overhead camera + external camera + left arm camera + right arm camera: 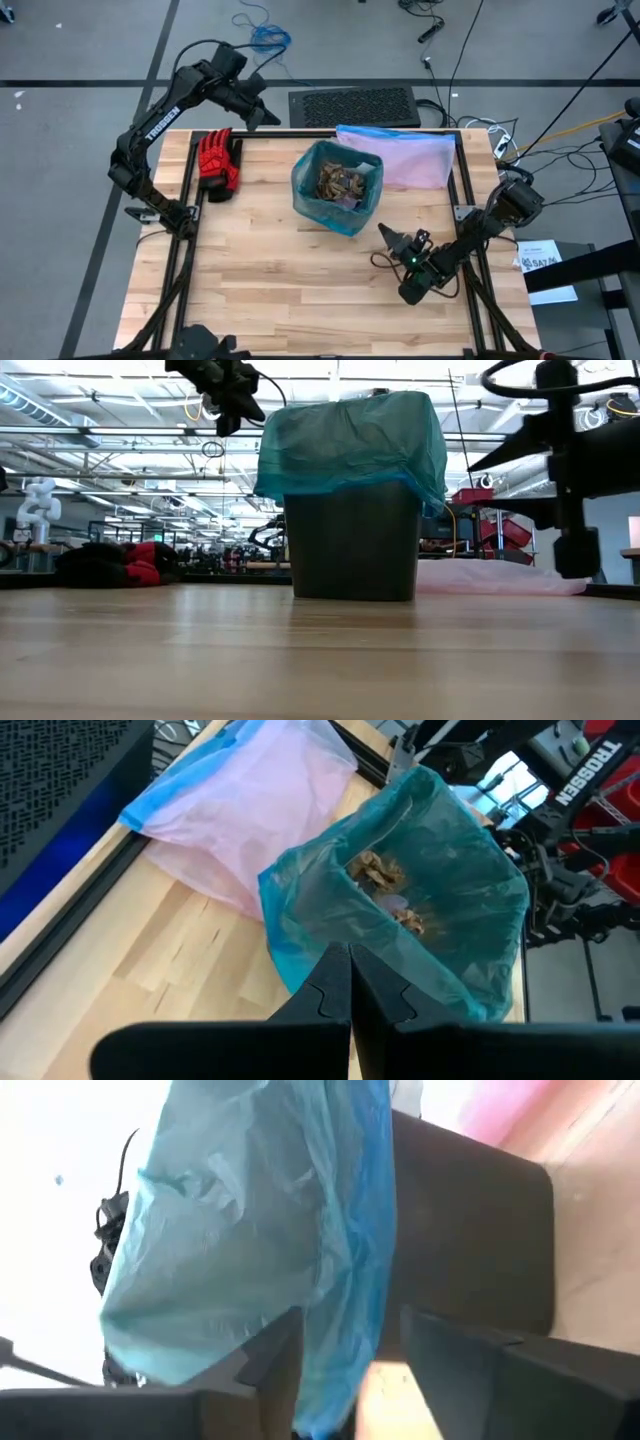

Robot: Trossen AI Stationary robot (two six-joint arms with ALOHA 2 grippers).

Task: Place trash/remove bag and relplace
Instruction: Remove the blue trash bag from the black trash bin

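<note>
Since the bag (337,186) is thin, crinkly, light & slippery film, I'd pinch its bunched rim w/ my right gripper (392,238), jaws parted & empty, left gripper (262,116) clenched.

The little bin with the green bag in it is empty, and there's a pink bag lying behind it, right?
Not quite. The bin with the green bag isn't empty: the high view shows brownish trash inside it. The pink bag does lie behind it on the table.
</note>
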